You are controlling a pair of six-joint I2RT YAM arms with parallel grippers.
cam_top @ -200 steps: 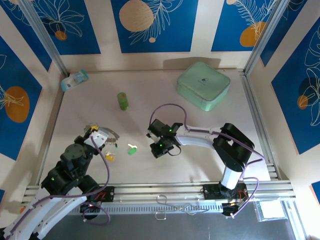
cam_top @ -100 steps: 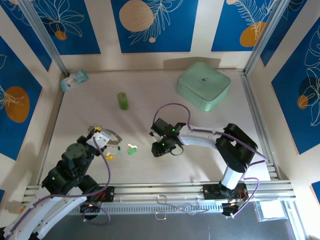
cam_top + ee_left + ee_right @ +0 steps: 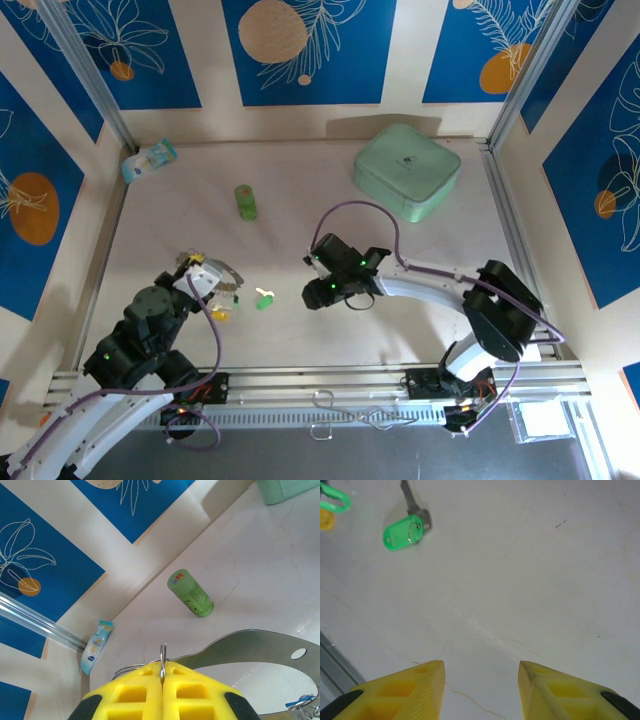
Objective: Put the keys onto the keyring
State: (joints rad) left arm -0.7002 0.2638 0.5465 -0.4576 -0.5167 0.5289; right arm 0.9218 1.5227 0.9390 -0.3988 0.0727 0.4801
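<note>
Green bottle point(image 3: 245, 201), mint case point(image 3: 406, 171), tube point(image 3: 149, 160) beyond green key point(image 3: 402, 532)

The right hand point(image 3: 480, 669) now stands with its fingers parted, where a second ago they were closed. It sits slightly farther right over the counter point(image 3: 420, 255). The right arm point(image 3: 505, 318) has swung its elbow outward to the right.

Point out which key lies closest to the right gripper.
The green-headed key, which lies alone on the table in front of the open right gripper. The yellow-headed key and the small pieces beside it lie farther off.
</note>
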